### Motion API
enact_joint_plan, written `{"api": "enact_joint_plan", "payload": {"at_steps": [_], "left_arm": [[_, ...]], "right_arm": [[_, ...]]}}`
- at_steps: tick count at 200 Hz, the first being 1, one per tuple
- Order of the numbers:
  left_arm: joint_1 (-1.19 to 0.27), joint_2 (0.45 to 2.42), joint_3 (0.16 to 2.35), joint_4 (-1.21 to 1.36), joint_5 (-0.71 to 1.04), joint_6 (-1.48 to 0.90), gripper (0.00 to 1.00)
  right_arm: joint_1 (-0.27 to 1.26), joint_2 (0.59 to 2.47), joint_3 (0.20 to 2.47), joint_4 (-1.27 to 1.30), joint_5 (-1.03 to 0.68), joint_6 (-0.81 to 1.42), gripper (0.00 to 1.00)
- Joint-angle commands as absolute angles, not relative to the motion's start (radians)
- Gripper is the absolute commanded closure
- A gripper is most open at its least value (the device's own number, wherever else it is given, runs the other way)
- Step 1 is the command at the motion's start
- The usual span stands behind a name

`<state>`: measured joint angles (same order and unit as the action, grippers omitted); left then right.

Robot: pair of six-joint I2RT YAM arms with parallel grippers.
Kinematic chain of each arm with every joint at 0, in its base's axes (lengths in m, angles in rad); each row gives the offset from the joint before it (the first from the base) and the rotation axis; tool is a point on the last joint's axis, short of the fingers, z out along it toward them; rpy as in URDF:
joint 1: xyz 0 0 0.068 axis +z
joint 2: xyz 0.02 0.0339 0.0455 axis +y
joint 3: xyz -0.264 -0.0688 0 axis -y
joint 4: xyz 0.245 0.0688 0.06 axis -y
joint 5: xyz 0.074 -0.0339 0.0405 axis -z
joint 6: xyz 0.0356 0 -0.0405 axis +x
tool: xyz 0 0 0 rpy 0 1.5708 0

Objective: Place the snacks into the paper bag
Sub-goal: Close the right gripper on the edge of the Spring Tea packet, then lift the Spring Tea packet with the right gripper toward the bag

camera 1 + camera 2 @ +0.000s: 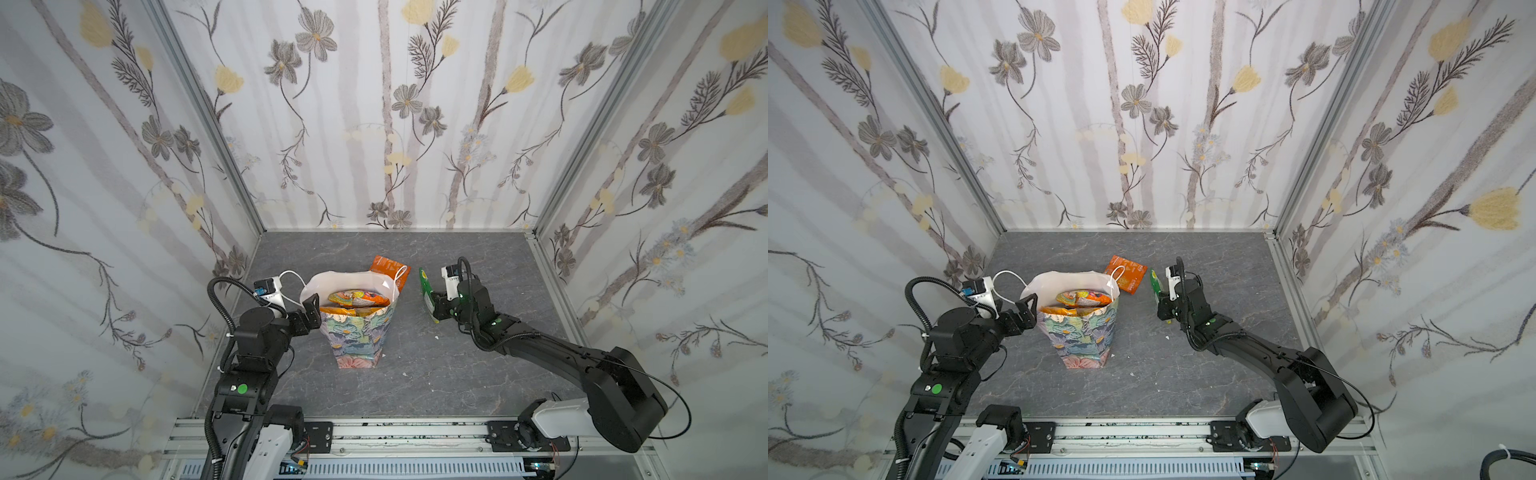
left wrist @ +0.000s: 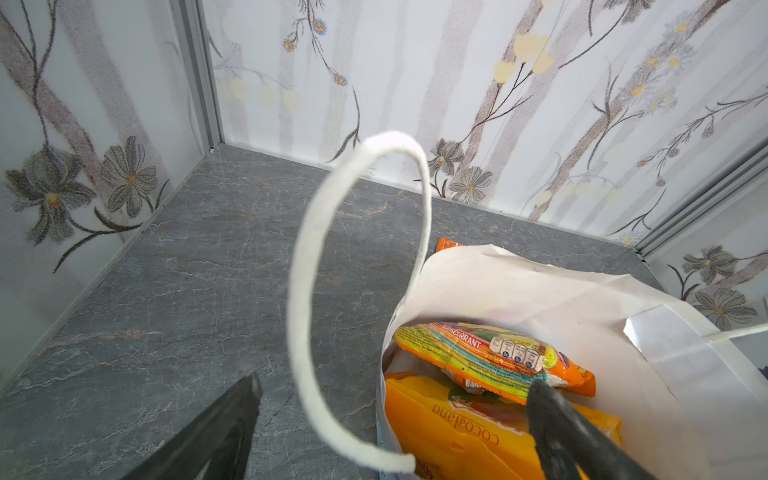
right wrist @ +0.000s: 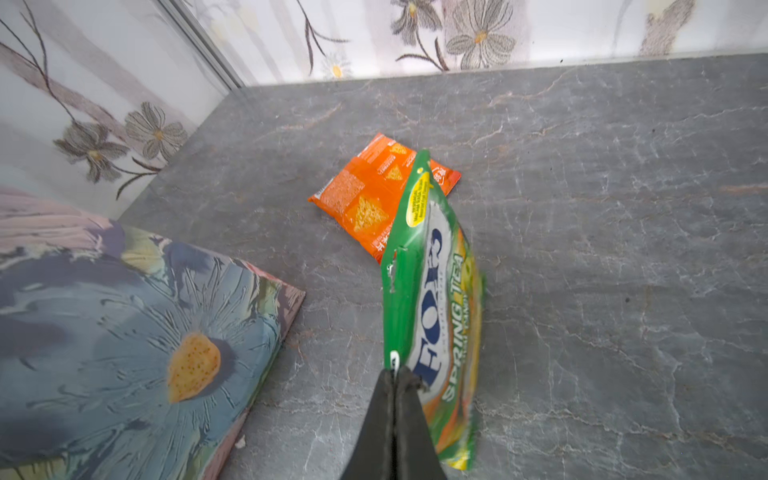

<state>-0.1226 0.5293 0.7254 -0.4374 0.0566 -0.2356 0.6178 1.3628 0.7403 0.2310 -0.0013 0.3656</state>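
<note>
The floral paper bag (image 1: 358, 336) (image 1: 1084, 338) stands upright mid-table, its white inside (image 2: 540, 299) showing. Inside lie snacks: a striped orange packet (image 2: 478, 353) (image 1: 358, 298) on a yellow-orange packet (image 2: 457, 432). My left gripper (image 1: 313, 313) (image 1: 1032, 311) (image 2: 395, 382) is open and straddles the bag's left rim, one finger over the snacks and the other outside, the white cord handle (image 2: 303, 291) between them. My right gripper (image 1: 435, 302) (image 1: 1163, 301) (image 3: 399, 374) is shut on a green packet (image 3: 436, 291) (image 1: 426, 291), held off the table right of the bag. An orange packet (image 1: 388, 270) (image 1: 1127, 274) (image 3: 374, 195) lies flat behind the bag.
The grey stone-look table (image 1: 415, 374) is boxed in by flower-papered walls (image 1: 374, 124) on three sides. A metal rail (image 1: 415, 432) carrying both arm bases runs along the front edge. A few white crumbs (image 1: 437, 336) lie near the bag.
</note>
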Motion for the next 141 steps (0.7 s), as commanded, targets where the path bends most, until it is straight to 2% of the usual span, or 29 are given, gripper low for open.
{"api": "enact_joint_plan", "payload": {"at_steps": [1, 56, 141], "left_arm": [[-0.122, 0.523, 0.723, -0.41, 0.058, -0.231, 0.0], [-0.122, 0.52, 0.723, -0.41, 0.059, -0.23, 0.0], [-0.121, 0.519, 0.722, -0.41, 0.06, -0.231, 0.0]], "right_arm": [[0.614, 1.355, 0.785, 0.238, -0.036, 0.37, 1.0], [0.613, 1.316, 0.785, 0.24, -0.043, 0.374, 1.0], [0.612, 1.237, 0.9, 0.143, -0.049, 0.329, 1.0]]}}
